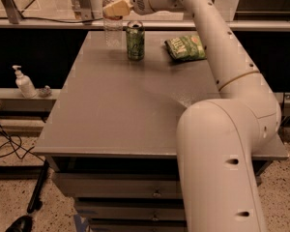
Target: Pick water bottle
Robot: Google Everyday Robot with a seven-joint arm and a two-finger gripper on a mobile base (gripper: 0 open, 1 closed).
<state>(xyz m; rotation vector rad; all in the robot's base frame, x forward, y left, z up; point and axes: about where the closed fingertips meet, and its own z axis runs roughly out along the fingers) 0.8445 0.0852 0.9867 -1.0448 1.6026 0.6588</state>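
Nearest me, the bulky base link of the arm fills the right foreground. It reaches away over the grey worktop. Off to the left, below worktop level, a small white pump bottle stands on a ledge, well apart from the job.

Towards the far edge stands a green can, with a green snack bag lying to its right. Just left of the can and slightly behind it is the water bottle. It is slim, clear and upright, its lower body ribbed and see-through. Its top runs up against the bright background, so I can't make out the cap.

The end effector sits at the bottle's upper part, overlapping it. I cannot tell whether it is spread or closed on the bottle.

I judge this to be the grasp stage. Next I would confirm a firm hold around the upper body, then lift straight up, keeping clear of the can close beside it. Thin plastic will likely give under pressure.
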